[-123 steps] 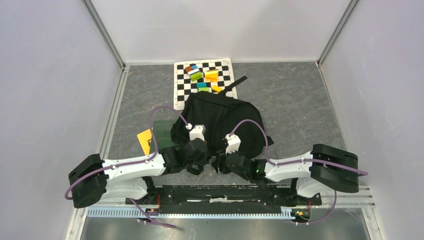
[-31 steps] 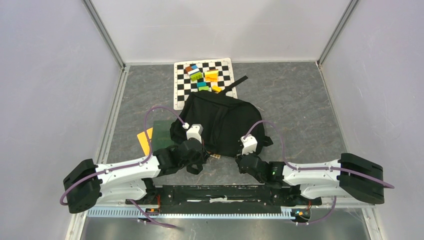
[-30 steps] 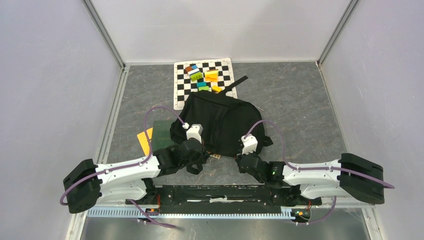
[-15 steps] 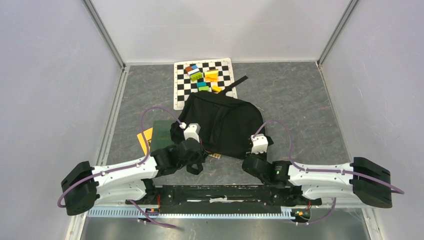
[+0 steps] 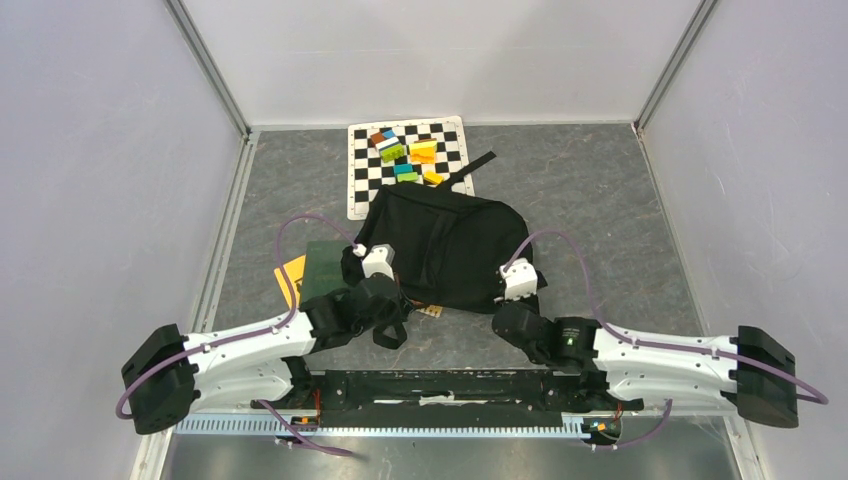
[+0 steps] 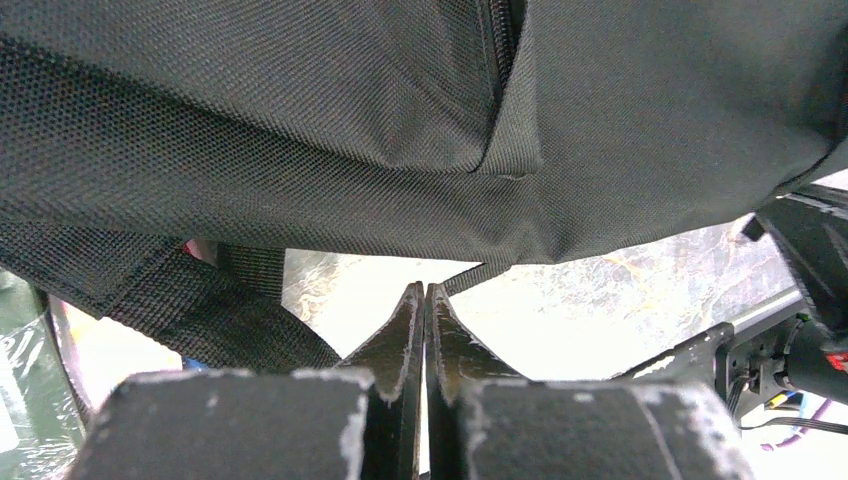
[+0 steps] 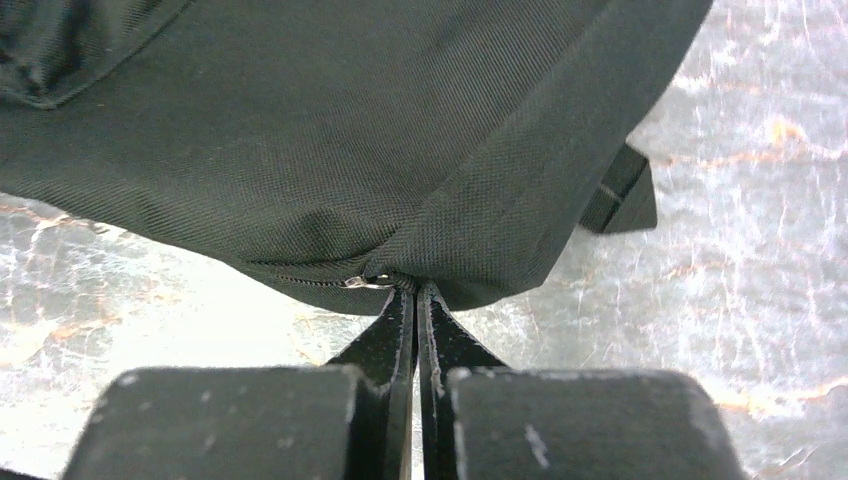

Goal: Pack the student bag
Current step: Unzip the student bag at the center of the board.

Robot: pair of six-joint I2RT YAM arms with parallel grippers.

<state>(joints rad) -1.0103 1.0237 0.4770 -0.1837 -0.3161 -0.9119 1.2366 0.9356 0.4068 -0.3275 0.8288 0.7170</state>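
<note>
1. Top view: the bag point(image 5: 440, 245) lies slumped mid-worktop point(image 5: 600, 200). Its far side touches the near edge of the mat point(image 5: 365, 190), and its near-left side is just beside the green notebook point(image 5: 322, 262) and the orange notebook point(image 5: 290, 278). My left claw point(image 5: 398, 303) sits at the bag's near-left edge and my right claw point(image 5: 507, 300) at its near-right corner. Nothing pins this soft bag down. A sideways pull could drag the whole thing over the notebooks, or nudge the blocks point(image 5: 408, 155) about on the mat, instead of opening it.

2. Left wrist view: my left claw point(image 6: 421, 295) is pressed fully together, its tips just under the bag's point(image 6: 300, 120) hem with bright worktop behind them. I cannot tell whether any cloth or cord is caught between them. If nothing is, this claw gives no counter-hold and the bag will simply follow my other arm. A strap point(image 6: 200, 305) hangs just to the left. Moving that way could hook it and tip the bag.

3. Right wrist view: my right claw point(image 7: 417, 295) is clamped on the bag's point(image 7: 350, 120) corner seam, touching the metal zip slider point(image 7: 365, 282). The bite looks very thin, so a firm tug may slip it off. If I am pinching cloth rather than the slider, pulling could bunch fabric into the zip and jam it.
</note>
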